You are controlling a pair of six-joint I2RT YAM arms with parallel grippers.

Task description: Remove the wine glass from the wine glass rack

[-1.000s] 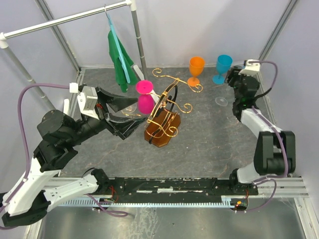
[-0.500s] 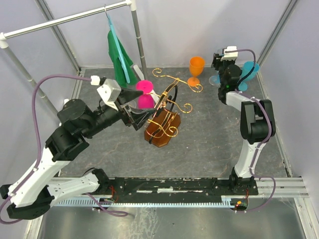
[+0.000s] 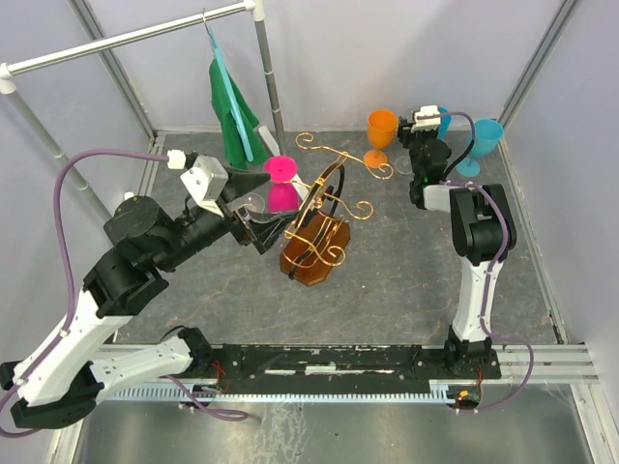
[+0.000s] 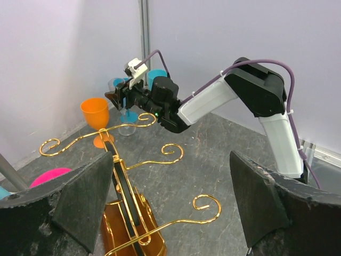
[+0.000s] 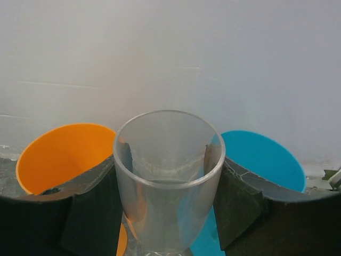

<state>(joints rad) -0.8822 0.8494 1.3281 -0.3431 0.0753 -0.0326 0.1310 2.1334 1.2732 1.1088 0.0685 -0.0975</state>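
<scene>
Clear wine glass (image 5: 166,160), pinched by the right tool (image 5: 165,200), has swung left between orange glass (image 5: 58,154) and blue glass (image 5: 261,160), off the wine glass rack (image 3: 314,242); left tool (image 4: 170,176), by the rack, has spread wide.

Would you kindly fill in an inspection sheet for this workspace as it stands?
Surface: dark grey table, nothing spilled seen.
Job's things: wine glass rack upright mid-table; pink wine glass inverted at its left side.
Clutter: orange wine glass and blue wine glass upright at the back.
Grippers: left gripper open, facing the rack; right gripper shut on a clear wine glass near the orange one.
Cables: a purple cable arches over each arm.
Surroundings: grey clothes rail with a green garment, back left; pale walls.
</scene>
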